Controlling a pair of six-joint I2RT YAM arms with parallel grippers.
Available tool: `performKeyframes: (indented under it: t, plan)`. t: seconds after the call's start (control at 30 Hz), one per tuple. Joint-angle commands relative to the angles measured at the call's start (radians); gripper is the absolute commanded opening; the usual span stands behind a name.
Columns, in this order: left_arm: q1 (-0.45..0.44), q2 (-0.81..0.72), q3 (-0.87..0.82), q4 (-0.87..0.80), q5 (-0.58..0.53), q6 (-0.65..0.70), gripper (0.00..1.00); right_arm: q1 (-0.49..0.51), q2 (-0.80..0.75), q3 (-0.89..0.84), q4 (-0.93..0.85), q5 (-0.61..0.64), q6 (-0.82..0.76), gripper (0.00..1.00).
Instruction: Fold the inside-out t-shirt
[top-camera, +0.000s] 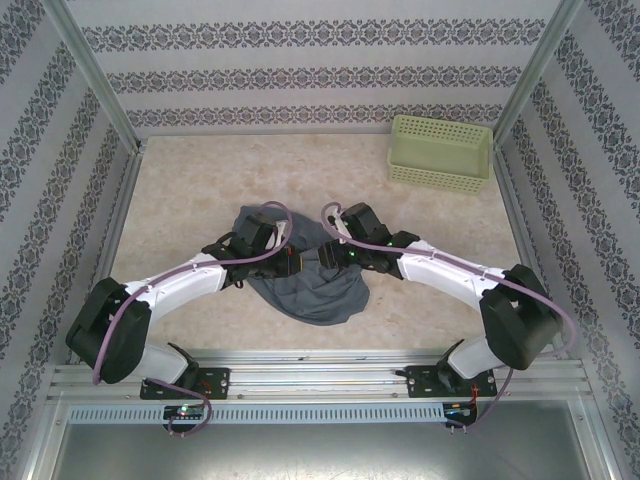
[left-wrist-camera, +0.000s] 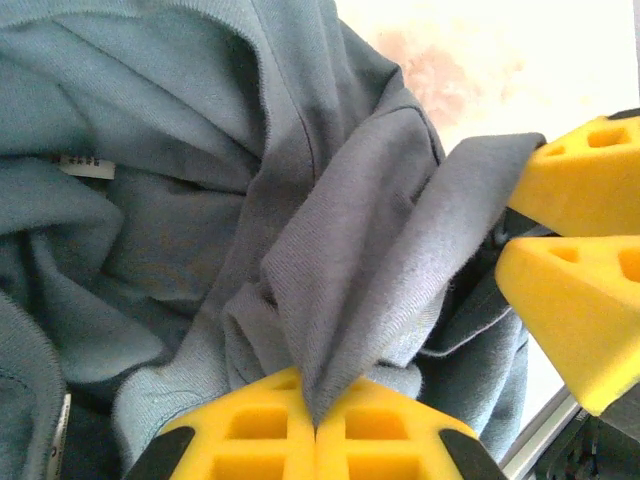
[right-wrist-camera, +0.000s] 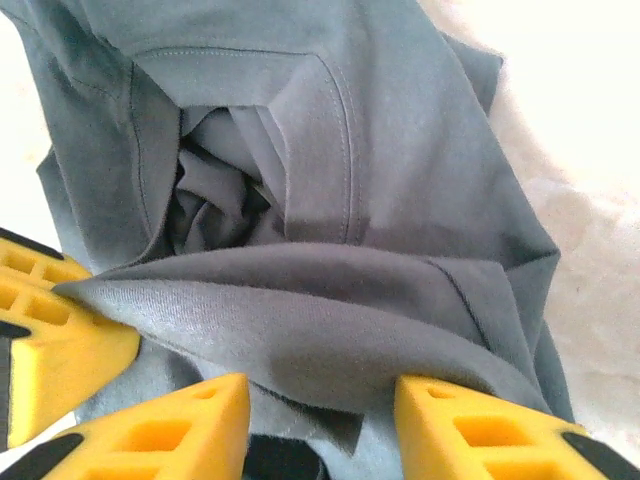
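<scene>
The top camera looks down from above and behind the near edge, far enough off to take in the whole table (top-camera: 180, 200). The left wrist camera sits just behind the left gripper (left-wrist-camera: 315, 405), close on the t-shirt (left-wrist-camera: 150, 230), facing right. The right wrist camera, behind the right gripper (right-wrist-camera: 320, 400), faces left. Both share one grey fold, and each catches the other gripper at its edge.

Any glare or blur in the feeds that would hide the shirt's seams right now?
Left wrist: table blown out upper right, t-shirt weave sharp. Right wrist: table washed out, seams crisp. Top external: evenly lit, t-shirt small, folds hard to read.
</scene>
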Motion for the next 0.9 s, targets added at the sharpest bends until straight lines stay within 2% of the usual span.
performKeyframes:
  t: [0.0,0.23,0.5,0.67,0.87]
  plan:
    - [0.019,0.006,-0.013,0.033,0.013,0.001,0.03,0.003,0.026,0.023,-0.035,-0.055,-0.034,0.44]
    - [0.042,0.013,-0.018,0.035,0.023,0.008,0.03,0.006,0.038,0.028,-0.071,-0.051,-0.025,0.52]
    - [0.05,0.022,-0.021,0.045,0.034,0.005,0.03,0.027,0.077,0.061,-0.102,-0.057,-0.035,0.5]
    - [0.052,0.019,-0.026,0.047,0.034,0.003,0.02,0.039,0.103,0.087,-0.117,-0.053,-0.042,0.4]
    - [0.053,0.013,-0.029,0.043,0.034,0.001,0.02,0.049,0.104,0.094,-0.128,-0.028,-0.04,0.19]
